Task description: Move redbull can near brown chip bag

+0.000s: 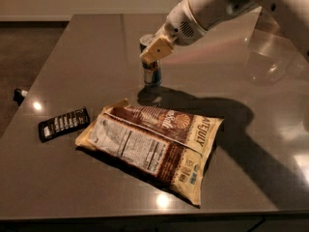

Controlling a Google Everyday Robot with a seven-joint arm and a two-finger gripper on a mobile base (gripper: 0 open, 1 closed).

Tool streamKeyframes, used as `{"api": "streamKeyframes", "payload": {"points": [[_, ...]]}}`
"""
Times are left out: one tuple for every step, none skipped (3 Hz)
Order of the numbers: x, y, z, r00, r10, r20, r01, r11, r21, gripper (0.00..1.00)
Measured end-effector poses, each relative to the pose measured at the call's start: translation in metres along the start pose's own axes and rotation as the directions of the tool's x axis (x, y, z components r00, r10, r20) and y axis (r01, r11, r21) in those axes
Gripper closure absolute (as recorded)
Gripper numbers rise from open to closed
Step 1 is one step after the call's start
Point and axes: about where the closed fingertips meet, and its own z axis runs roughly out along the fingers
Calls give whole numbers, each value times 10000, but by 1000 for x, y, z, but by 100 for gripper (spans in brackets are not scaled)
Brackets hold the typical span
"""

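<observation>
The redbull can [152,75] stands upright on the dark table [87,57], just behind the top edge of the brown chip bag [149,149]. The bag lies flat near the table's front, label side up, with its lettering toward the right. My gripper [151,56] reaches in from the upper right and is at the can's upper part, covering it. The can's silver top shows just behind the gripper. The can's lower part and its reflection on the table show below the gripper.
A small black ridged rectangular item [64,123] lies left of the bag. A small dark object [19,94] sits on the floor beyond the table's left edge. My white arm [217,8] spans the upper right and casts a shadow across the table's right side.
</observation>
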Motion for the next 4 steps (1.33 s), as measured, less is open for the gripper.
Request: {"api": "streamKeyframes", "payload": {"points": [[9,27,-11,9997,180,184,-174,9994,-305,100],[21,48,-13,9995,178,259,-166,9988,-470,100],[33,63,-11,9995,192,235,-176,9975,-684,82],[45,74,-10,9999,144,85,-136,9967,-798,51]]}}
